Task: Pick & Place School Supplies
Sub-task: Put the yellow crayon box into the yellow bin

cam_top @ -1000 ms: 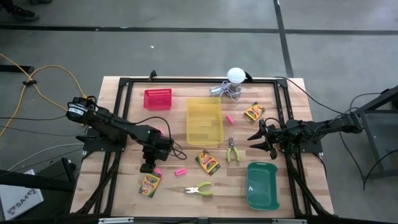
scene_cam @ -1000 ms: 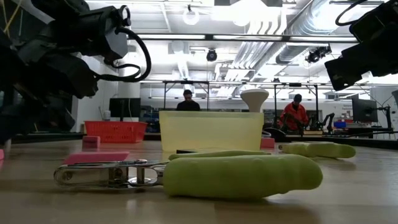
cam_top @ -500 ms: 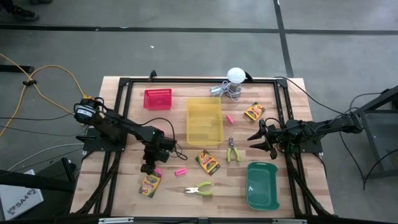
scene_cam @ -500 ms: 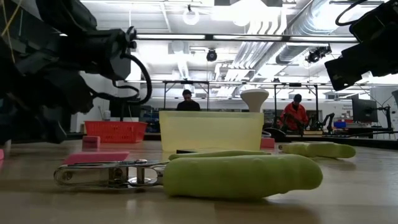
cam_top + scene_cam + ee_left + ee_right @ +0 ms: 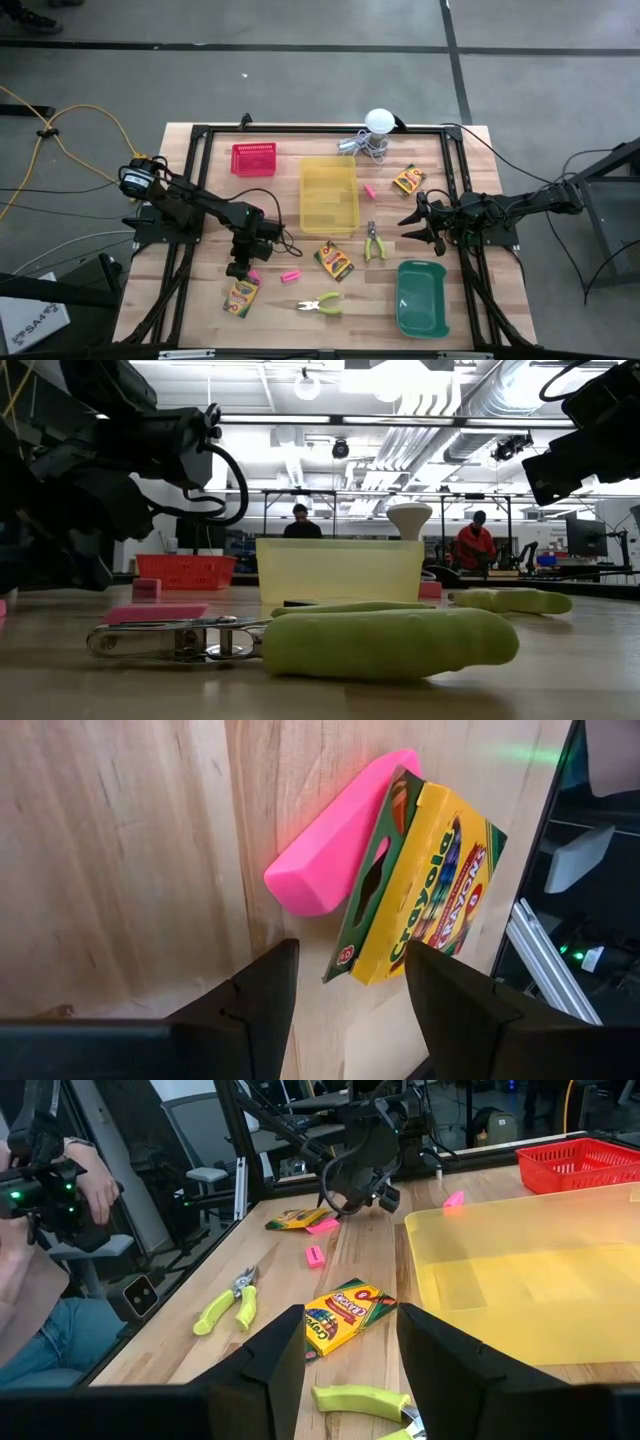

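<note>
- Since a second ago the left arm has drawn in slightly; the left end effector (image 5: 239, 268) now hangs spread and empty over a pink eraser (image 5: 330, 840) and the crayon box (image 5: 420, 880) beside it, near the bench's (image 5: 200, 310) left front.
- The right end effector (image 5: 410, 223) has not moved; spread, holding nothing, it waits right of the yellow bin (image 5: 329, 194) and behind the green bin (image 5: 421, 298).
- Open wood surrounds both; black frame rails edge the bench.
- The eraser is a smooth slanted block touching the glossy cardboard box, seen up close from the left wrist.
- Green-handled pliers (image 5: 300, 640) fill the low view; another crayon box (image 5: 348, 1312) lies mid-bench.
</note>
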`<action>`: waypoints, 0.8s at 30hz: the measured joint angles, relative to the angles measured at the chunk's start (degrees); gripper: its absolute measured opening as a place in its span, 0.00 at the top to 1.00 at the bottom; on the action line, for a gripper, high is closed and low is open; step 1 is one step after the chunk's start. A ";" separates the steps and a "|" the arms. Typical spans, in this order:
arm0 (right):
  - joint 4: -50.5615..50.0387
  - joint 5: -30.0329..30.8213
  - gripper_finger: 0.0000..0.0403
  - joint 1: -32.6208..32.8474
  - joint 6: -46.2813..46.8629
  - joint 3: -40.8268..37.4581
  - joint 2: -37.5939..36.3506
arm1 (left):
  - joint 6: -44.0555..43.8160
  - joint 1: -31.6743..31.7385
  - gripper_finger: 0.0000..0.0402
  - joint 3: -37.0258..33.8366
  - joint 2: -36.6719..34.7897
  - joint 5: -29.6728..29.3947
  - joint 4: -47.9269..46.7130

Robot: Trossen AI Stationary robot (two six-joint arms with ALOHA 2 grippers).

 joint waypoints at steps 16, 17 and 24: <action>-0.01 0.00 0.63 0.00 -0.01 0.01 0.00 | -0.57 0.00 0.67 -0.01 0.02 -0.49 0.94; 0.01 0.00 0.63 0.02 -0.01 0.01 0.00 | -0.55 0.00 0.67 -0.01 0.02 -0.48 0.94; 0.00 0.00 0.63 0.01 0.00 0.00 0.00 | -0.59 0.00 0.67 -0.01 0.02 -0.41 0.99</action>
